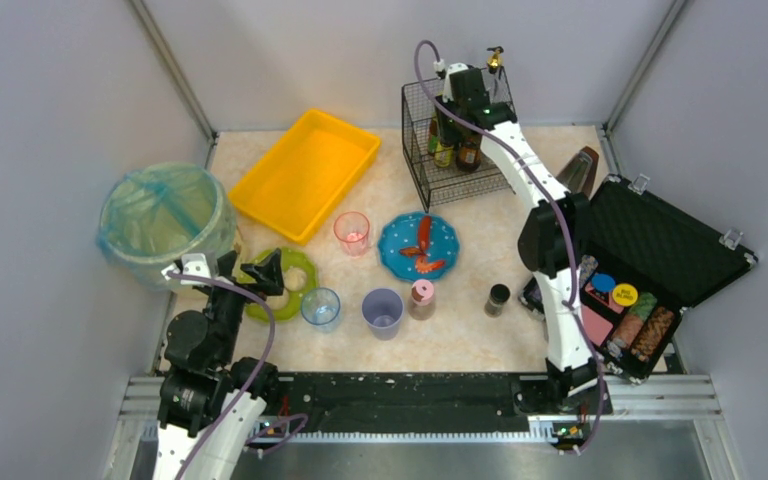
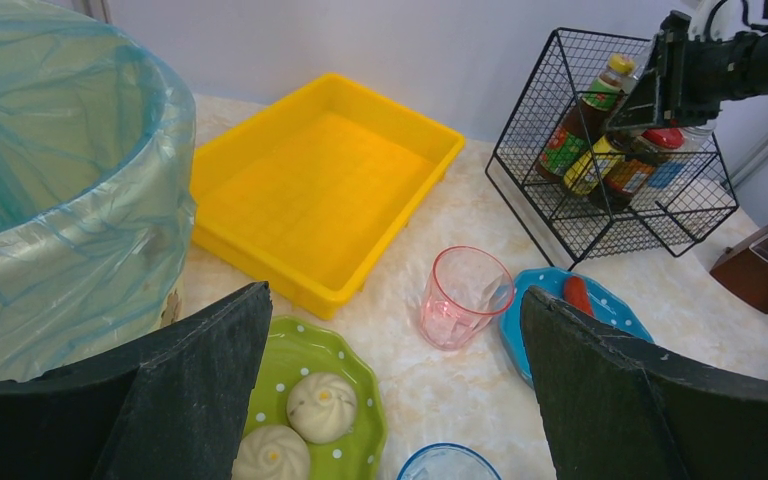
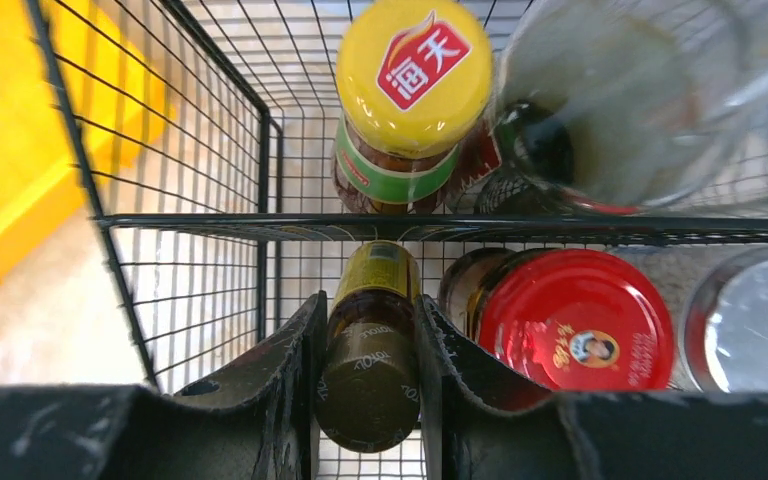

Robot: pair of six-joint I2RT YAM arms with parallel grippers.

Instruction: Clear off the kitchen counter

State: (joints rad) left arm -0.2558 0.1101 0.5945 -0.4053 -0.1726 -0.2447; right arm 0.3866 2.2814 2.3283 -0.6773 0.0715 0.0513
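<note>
On the beige worktop (image 1: 460,335), mid-frame, stand three cups (image 1: 352,232), two plates (image 1: 395,250) and two small jars (image 1: 421,298). Upper centre, the right tool (image 3: 369,305) sits inside the wire basket (image 1: 415,150), clenched on a dark-capped bottle (image 3: 368,375) hemmed by a red-lidded jar (image 3: 575,320). The left tool (image 2: 395,292) hangs splayed above the green plate (image 2: 300,355).

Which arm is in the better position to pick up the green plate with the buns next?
Left. The left gripper, open, hangs high above the green plate; the right gripper is far back, shut on a bottle inside the wire basket.
</note>
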